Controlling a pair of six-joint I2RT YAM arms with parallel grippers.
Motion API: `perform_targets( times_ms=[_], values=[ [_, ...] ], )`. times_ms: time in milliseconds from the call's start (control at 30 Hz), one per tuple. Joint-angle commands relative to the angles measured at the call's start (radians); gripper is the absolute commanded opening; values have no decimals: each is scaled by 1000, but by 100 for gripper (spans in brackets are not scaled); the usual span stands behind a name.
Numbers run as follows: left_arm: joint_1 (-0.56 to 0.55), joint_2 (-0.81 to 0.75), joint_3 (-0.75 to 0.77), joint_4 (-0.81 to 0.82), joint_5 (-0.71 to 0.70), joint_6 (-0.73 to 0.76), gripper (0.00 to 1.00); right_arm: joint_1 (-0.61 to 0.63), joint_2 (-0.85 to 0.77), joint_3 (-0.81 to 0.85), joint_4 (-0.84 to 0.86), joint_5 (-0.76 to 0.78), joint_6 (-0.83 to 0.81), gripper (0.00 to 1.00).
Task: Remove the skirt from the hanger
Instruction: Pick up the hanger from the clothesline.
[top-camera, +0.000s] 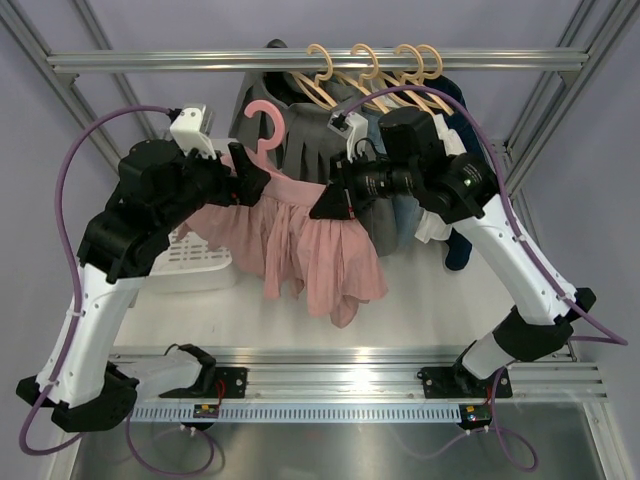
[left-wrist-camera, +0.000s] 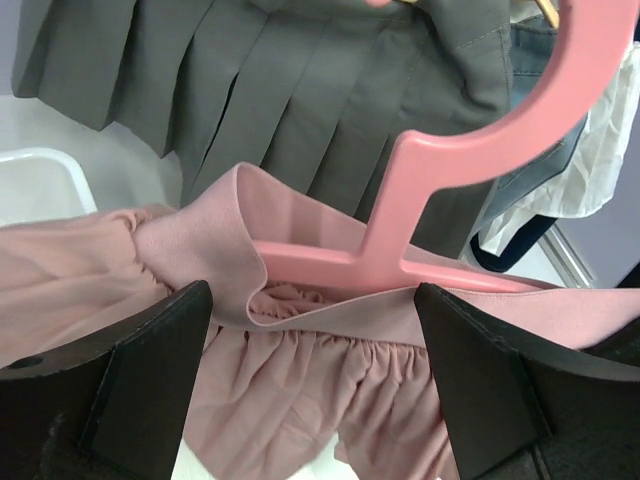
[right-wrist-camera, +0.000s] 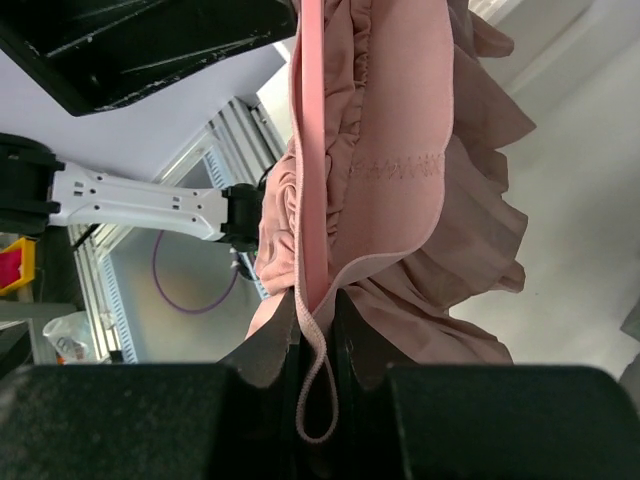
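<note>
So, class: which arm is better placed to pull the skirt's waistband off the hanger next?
Right. The left gripper is open and straddles the waistband right where the hanger meets it, not yet holding it. The right gripper is shut on the skirt's waistband, so it is probably best placed to pull it.

Bright, even overhead light, soft shadows, close foreground slightly blurred.

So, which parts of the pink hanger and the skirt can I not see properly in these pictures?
- Left wrist view: the hook of the pink hanger is cut off at its top by the upper edge; one end lies under the waistband of the pink skirt.
- Right wrist view: the shut right pincer hides whether it clamps fabric alone or the hanger too.
- Top view: the right pincer covers the hanger's right end.
</note>
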Motion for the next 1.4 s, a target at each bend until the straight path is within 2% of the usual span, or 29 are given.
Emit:
perform_targets(
  times_ms=[0, 267, 367, 567, 1000, 1300, 1367],
  values=[
    [-38, 6, 53, 5, -105, 41, 87, 4, -44, 2, 66, -76, 37, 0],
    [-118, -69, 55, 24, -201, 35, 84, 4, -57, -41, 73, -55, 35, 0],
    [-118, -85, 70, 15, -162, 32, 83, 4, -63, -48, 78, -70, 43, 0],
    [-121, -20, 73, 14, -108, 31, 80, 4, -69, -45, 105, -98, 63, 0],
    [-155, 35, 78, 74, -103, 40, 75, 4, -69, -47, 96, -121, 63, 0],
    [-193, 49, 69, 67, -154, 54, 63, 4, -74, -47, 96, -122, 71, 0],
    [-195, 53, 70, 67, -154, 54, 56, 4, -74, -47, 93, -122, 71, 0]
  ],
)
